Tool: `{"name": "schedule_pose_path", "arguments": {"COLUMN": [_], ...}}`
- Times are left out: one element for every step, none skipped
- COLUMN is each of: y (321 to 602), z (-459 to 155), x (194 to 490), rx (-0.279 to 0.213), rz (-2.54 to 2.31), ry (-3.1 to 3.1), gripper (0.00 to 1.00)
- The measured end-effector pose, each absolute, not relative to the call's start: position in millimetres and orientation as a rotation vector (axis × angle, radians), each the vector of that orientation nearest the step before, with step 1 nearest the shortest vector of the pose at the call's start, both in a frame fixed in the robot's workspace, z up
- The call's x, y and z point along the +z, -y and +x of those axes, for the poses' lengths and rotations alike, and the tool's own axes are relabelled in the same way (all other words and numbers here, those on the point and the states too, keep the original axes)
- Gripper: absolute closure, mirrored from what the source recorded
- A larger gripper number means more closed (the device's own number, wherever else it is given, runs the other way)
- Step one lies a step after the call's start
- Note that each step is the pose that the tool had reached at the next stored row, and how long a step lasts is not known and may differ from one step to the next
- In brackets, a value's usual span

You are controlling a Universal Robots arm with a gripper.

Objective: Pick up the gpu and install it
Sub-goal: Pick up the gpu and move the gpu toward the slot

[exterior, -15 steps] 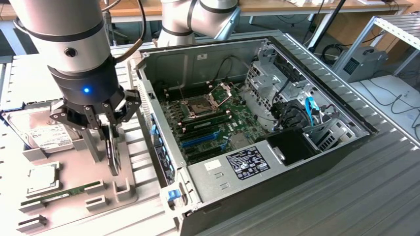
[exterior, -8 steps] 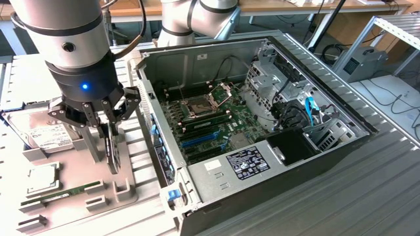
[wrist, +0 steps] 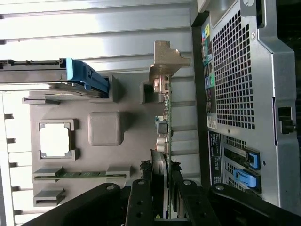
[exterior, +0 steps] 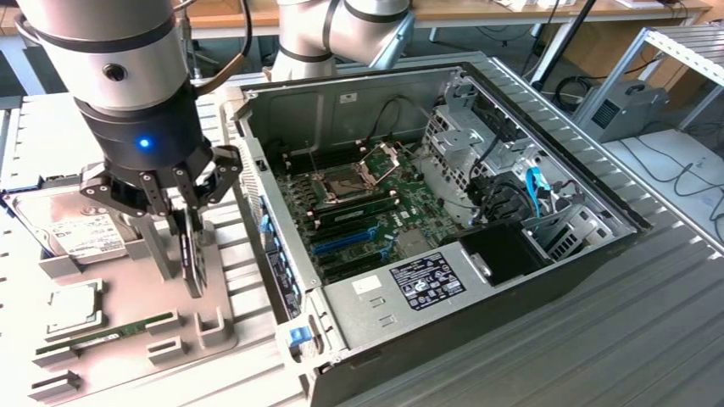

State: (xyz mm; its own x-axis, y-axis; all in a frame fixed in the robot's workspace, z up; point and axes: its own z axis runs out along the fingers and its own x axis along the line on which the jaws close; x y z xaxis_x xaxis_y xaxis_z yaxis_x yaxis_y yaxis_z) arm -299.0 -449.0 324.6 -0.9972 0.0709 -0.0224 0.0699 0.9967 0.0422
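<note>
Black gpu (exterior: 195, 261), pale metal bracket (wrist: 165, 59); green motherboard (exterior: 385, 199) with blue slots (exterior: 345, 242); at left, hard drive (exterior: 80, 233) seemingly silver, white-labelled.

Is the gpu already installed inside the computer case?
No, the gpu is held edge-on in the gripper at the grey tray, outside the computer case.

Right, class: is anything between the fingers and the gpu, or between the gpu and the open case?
Nothing visible: the fingers clasp the gpu in the air above its tray, and the case beside it lies open.
</note>
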Motion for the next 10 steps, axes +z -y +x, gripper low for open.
{"name": "schedule_pose_path", "arguments": {"y": [449.0, 449.0, 449.0, 449.0, 449.0, 449.0, 449.0, 449.0, 449.0, 449.0], "z": [-299.1, -299.0, -299.0, -299.1, -299.1, -299.0, -299.1, -299.0, -299.0, -299.0], "x": [325.3, 326.1, 327.3, 328.1, 329.1, 330.2, 331.5, 336.5, 341.8, 344.9], "rx": [0.065, 0.064, 0.065, 0.064, 0.064, 0.064, 0.065, 0.065, 0.064, 0.064], "rz": [0.11, 0.11, 0.11, 0.11, 0.11, 0.11, 0.11, 0.11, 0.11, 0.11], "ry": [-3.115, -3.115, -3.115, -3.115, -3.115, -3.115, -3.115, -3.115, -3.115, -3.115], "gripper": [0.74, 0.74, 0.74, 0.74, 0.74, 0.74, 0.74, 0.74, 0.74, 0.74]}}
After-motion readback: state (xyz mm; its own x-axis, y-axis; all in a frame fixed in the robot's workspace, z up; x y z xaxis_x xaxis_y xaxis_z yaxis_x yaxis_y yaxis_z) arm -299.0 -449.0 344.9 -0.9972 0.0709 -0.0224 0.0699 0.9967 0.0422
